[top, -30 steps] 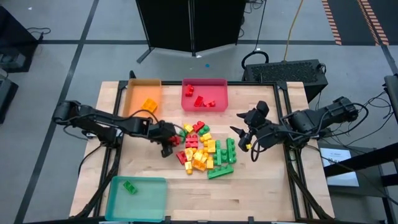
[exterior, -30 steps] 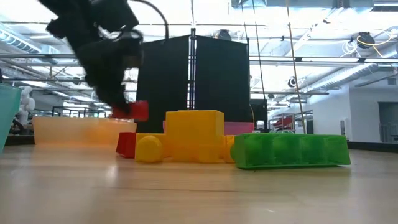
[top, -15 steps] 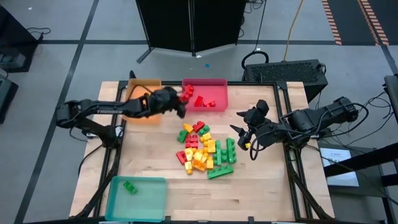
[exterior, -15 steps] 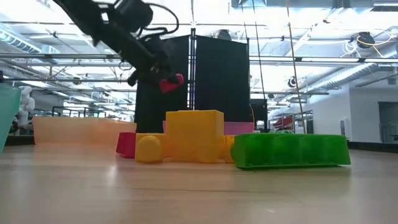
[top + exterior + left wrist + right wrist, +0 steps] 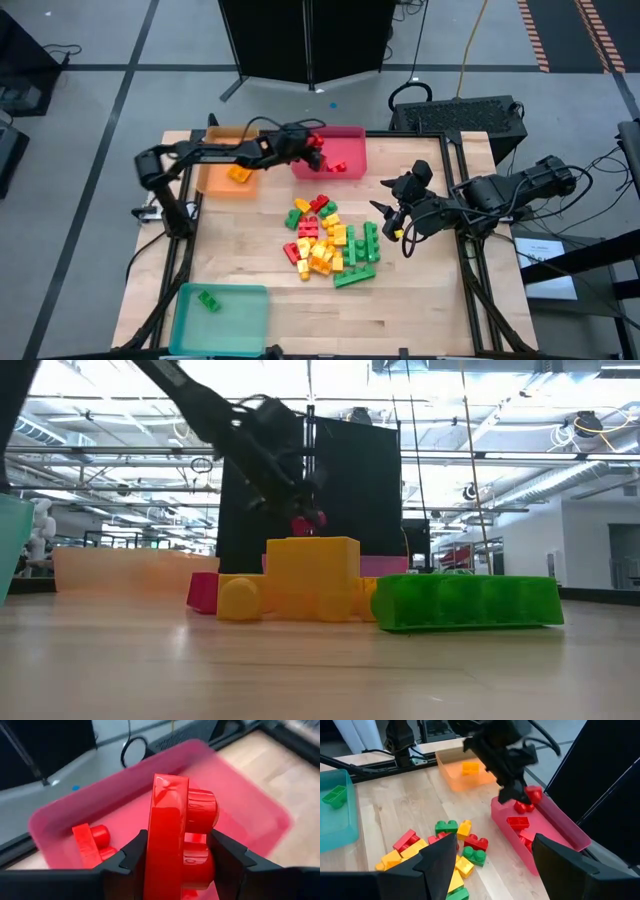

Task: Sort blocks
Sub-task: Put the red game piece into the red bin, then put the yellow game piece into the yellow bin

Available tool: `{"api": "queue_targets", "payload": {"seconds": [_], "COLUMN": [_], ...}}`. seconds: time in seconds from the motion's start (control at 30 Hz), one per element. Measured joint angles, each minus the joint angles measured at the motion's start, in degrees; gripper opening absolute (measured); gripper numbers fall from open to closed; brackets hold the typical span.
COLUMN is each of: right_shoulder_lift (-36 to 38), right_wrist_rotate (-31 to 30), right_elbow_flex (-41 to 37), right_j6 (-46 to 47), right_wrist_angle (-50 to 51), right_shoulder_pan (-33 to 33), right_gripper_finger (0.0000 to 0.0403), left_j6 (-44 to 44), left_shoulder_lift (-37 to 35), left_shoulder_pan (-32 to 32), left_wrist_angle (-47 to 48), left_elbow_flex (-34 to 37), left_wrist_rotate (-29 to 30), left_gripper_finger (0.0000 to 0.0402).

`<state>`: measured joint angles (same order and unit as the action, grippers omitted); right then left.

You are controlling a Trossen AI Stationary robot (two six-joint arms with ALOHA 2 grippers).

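A wooden table (image 5: 250, 270) seen from above holds three trays and a heap of small studded bricks. The left gripper (image 5: 312, 147) reaches out over the near-left edge of the red tray (image 5: 350, 133), which sits at the table's 12 o'clock, and its fingers are clamped on a red brick (image 5: 172, 837) held on edge, studs facing sideways (the wrist view shows the brick pinched between both dark fingers, above the tray's pink floor). Inside the red tray lie a few more red bricks (image 5: 335, 165). At about 11 o'clock stands the orange tray (image 5: 215, 175) with a yellow-orange brick (image 5: 239, 173) in it. At 7 o'clock is the teal tray (image 5: 235, 320), holding one green brick (image 5: 209, 300). The pile of bricks (image 5: 328, 240), mixed red, yellow and green, lies at the table's middle, with long green ones on its 3 o'clock side. The right gripper (image 5: 388, 222) hangs at 3 o'clock, just beside the pile, its fingers spread apart and holding nothing.
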<state>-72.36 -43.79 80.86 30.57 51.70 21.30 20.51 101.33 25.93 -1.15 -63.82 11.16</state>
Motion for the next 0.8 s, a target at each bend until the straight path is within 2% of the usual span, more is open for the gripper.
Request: {"api": "queue_targets", "payload": {"seconds": [0.17,0.37,0.6,0.8], "right_shoulder_lift": [0.0,0.0,0.0,0.0], "right_wrist_rotate": [0.1,0.2,0.3,0.4], "right_elbow_flex": [0.0,0.0,0.0,0.0], "right_j6": [0.0,-0.2,-1.2,-1.5], "right_wrist_angle": [0.0,0.1,0.1,0.2], "right_shoulder_pan": [0.0,0.0,0.0,0.0], "right_gripper_finger": [0.0249,0.0249,0.0249,0.0249], "left_j6": [-0.1,-1.3,-4.8,-4.6], "left_shoulder_lift": [6.0,10.0,10.2,8.2], "left_shoulder_pan": [-0.1,0.0,0.0,-0.1], "left_wrist_angle": [4.9,8.4,8.5,11.3], "left_elbow_flex": [-7.0,-13.1,-14.2,-14.2], "left_wrist_rotate": [-0.4,1.2,1.2,-0.5], "left_gripper_finger": [0.0158,0.0162,0.0267,0.0280]}}
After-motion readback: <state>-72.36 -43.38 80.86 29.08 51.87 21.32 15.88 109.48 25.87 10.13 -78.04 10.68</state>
